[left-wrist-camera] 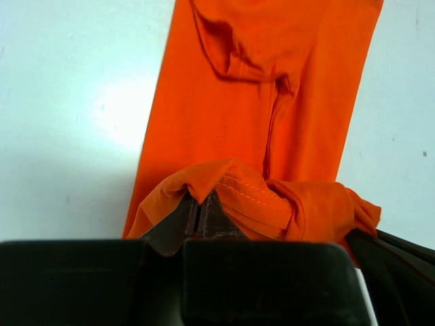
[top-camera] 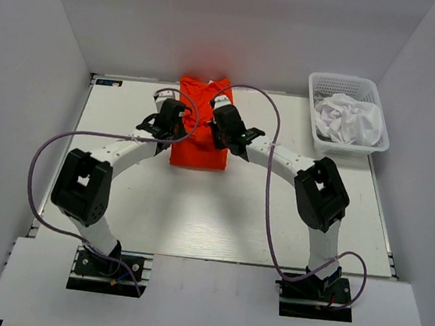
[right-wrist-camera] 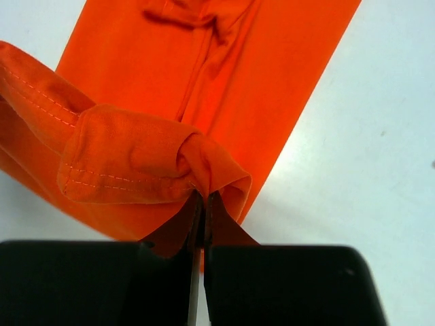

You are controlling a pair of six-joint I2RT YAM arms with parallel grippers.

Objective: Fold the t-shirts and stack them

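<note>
item: bright orange-red cloth t-shirt [top-camera: 200, 141], long folded strip, well left of white plastic lattice basket [top-camera: 315, 103]; left gripper [left-wrist-camera: 199, 212] and right gripper [right-wrist-camera: 202, 204] both clenched on near hem, apparently to fold it over. plain white t-shirt [top-camera: 352, 119] crumpled inside basket.
</note>
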